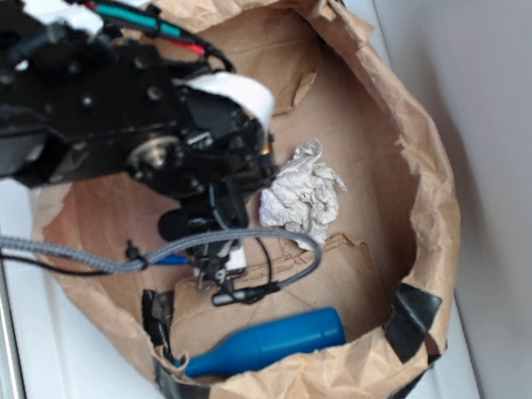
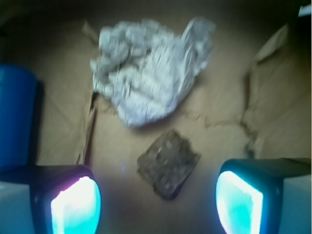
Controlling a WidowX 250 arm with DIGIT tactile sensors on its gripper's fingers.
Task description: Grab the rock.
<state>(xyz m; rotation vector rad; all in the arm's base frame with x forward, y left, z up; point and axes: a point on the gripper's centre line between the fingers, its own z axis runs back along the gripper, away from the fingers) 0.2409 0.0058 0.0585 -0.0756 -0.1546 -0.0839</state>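
Observation:
The rock (image 2: 168,162) is a small dark brown angular lump with tan specks. It lies on the brown paper floor in the wrist view, between and slightly ahead of my two fingers. My gripper (image 2: 157,204) is open and empty, with one glowing cyan pad (image 2: 75,207) at the left and one at the right. In the exterior view the arm and gripper (image 1: 218,268) hang over the paper basin and hide the rock.
A whitish-grey crumpled paper ball (image 2: 146,68) lies just beyond the rock, also seen in the exterior view (image 1: 301,199). A blue bottle-shaped object (image 1: 264,344) lies by the basin's near wall (image 1: 426,184), and at the left in the wrist view (image 2: 17,122). Black tape patches the rim.

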